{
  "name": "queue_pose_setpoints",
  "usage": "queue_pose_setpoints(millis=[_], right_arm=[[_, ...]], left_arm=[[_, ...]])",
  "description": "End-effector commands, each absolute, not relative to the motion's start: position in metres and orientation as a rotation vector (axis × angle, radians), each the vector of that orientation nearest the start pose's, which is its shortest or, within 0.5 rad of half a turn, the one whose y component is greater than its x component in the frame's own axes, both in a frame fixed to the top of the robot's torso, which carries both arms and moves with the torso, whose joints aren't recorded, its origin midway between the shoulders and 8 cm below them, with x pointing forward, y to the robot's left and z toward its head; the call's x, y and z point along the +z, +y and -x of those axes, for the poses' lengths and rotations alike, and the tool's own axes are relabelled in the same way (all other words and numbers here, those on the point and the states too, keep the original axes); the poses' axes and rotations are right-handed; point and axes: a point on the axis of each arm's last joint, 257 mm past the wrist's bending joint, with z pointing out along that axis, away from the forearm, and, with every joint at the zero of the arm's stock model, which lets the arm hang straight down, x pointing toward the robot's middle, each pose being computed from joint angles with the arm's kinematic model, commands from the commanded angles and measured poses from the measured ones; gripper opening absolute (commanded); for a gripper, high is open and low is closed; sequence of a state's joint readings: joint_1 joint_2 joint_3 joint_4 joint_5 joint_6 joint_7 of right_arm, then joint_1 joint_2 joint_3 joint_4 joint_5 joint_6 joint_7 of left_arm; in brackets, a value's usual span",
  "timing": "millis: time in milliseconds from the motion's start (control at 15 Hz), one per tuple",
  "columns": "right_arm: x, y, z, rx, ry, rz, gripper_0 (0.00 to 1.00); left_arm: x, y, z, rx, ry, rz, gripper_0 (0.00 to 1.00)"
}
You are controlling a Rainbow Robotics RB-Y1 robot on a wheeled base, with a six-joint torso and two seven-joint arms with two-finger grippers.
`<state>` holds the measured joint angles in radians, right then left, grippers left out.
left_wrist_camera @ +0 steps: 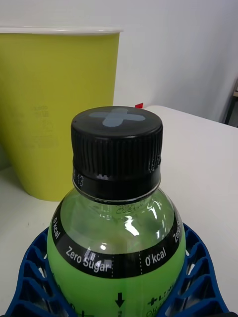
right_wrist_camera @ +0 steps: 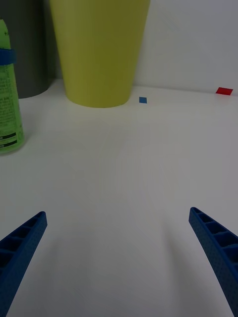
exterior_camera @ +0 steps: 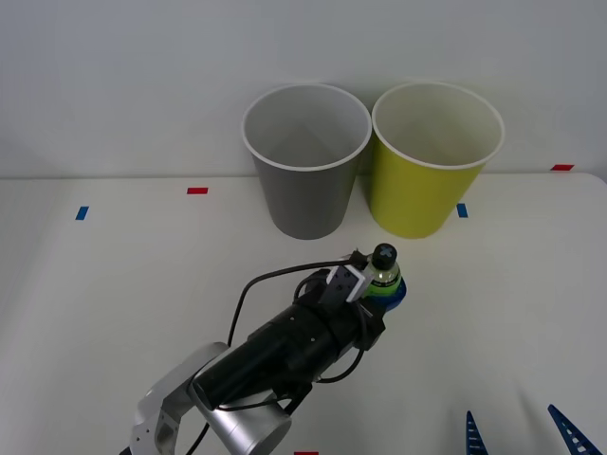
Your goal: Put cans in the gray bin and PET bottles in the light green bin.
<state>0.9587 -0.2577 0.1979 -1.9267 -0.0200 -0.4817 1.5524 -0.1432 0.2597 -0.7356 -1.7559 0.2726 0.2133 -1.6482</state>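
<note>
Blue ribbed fingers wrapped round an upright green-label bottle, lime bin just beyond.

Right gripper [exterior_camera: 522, 434] nearest, low at table edge, fingers wide apart, empty, idle. Left gripper [exterior_camera: 381, 289] mid-table, clamped on PET bottle [exterior_camera: 383, 270] below its shoulder; bottle's long axis vertical, black cap up, apparently standing on the table. Light green bin [exterior_camera: 432, 180] stands close behind it, slightly right, rim well above cap; gray bin [exterior_camera: 305, 171] back-left. Judgement: lift, then carry forward-right over the rim.

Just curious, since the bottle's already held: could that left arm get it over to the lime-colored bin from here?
Probably yes. The left gripper is shut on the PET bottle, and the light green bin stands just beyond it, mouth open, nothing between.
</note>
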Motion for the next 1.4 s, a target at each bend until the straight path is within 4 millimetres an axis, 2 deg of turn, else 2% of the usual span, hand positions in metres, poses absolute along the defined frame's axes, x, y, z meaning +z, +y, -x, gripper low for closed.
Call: queue_pose_setpoints(millis=[67, 267, 867, 1000, 1400], right_arm=[[-0.302, -0.265, -0.242, -0.065, 1.688, 0.097, 1.00], [-0.302, -0.265, -0.242, -0.065, 1.688, 0.097, 1.00], [-0.302, -0.265, -0.242, -0.065, 1.688, 0.097, 1.00], [-0.302, -0.265, -0.242, -0.065, 1.688, 0.097, 1.00], [-0.302, -0.265, -0.242, -0.065, 1.688, 0.097, 1.00]], left_arm=[[-0.198, -0.081, -0.427, -0.501, 1.583, -0.760, 0.03], [-0.165, -0.060, -0.426, -0.454, 1.628, -0.783, 0.03], [-0.064, 0.000, -0.398, -0.419, 1.717, -0.768, 0.03], [-0.043, 0.008, -0.398, -0.374, 1.703, -0.784, 0.03], [0.042, 0.017, -0.415, -0.361, 1.553, -0.674, 0.03]])
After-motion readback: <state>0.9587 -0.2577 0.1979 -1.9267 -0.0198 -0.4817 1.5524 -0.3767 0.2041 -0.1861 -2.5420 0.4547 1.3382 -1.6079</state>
